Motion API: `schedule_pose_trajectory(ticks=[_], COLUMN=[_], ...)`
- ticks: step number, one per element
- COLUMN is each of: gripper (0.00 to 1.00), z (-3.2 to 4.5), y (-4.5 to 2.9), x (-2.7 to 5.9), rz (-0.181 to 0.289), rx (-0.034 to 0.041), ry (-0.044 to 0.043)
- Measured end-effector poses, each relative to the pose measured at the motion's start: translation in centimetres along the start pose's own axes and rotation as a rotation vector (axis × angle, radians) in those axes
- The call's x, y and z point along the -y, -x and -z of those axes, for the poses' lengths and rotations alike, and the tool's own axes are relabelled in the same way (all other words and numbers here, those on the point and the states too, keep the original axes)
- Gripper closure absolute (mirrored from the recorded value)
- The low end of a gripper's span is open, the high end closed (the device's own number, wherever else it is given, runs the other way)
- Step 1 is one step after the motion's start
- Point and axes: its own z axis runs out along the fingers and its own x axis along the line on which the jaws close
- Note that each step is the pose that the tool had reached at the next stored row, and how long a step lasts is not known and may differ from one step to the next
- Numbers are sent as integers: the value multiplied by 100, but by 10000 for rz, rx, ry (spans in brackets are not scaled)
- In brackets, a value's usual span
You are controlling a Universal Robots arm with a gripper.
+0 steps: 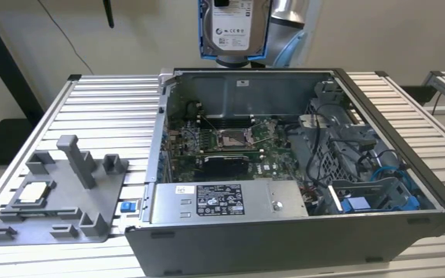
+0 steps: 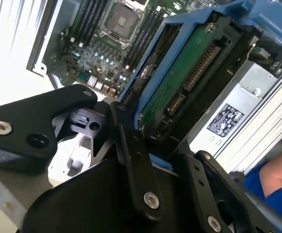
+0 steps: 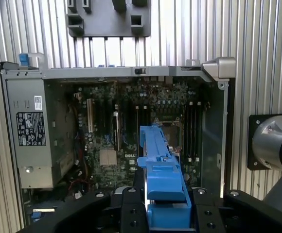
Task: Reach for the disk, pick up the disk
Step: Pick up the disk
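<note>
The disk [image 1: 234, 26] hangs upright high above the back wall of the open computer case [image 1: 284, 243], its white label facing the exterior view and its blue caddy around the edges. In the second wrist view my gripper [image 2: 158, 143] is shut on the disk [image 2: 180, 82], whose green circuit board side shows between the black fingers [image 2: 131, 160]. In the first wrist view the blue caddy edge of the disk [image 3: 160, 160] stands out from my gripper [image 3: 163, 206], well above the motherboard [image 3: 146, 121].
On the slatted metal table [image 1: 106, 110] a grey fixture [image 1: 60, 197] at the exterior view's left carries a small square chip [image 1: 35, 193]. The case holds a power supply [image 1: 222, 202] and a blue bracket [image 1: 358, 205]. A person's blue sleeve [image 2: 272, 182] is nearby.
</note>
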Motion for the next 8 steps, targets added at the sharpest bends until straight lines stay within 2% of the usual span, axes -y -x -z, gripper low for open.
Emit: schedule_pose_trajectory(ticks=[8], gripper=[100], z=[-11], y=[8], x=[148], rz=[0], rx=[0], ry=[0])
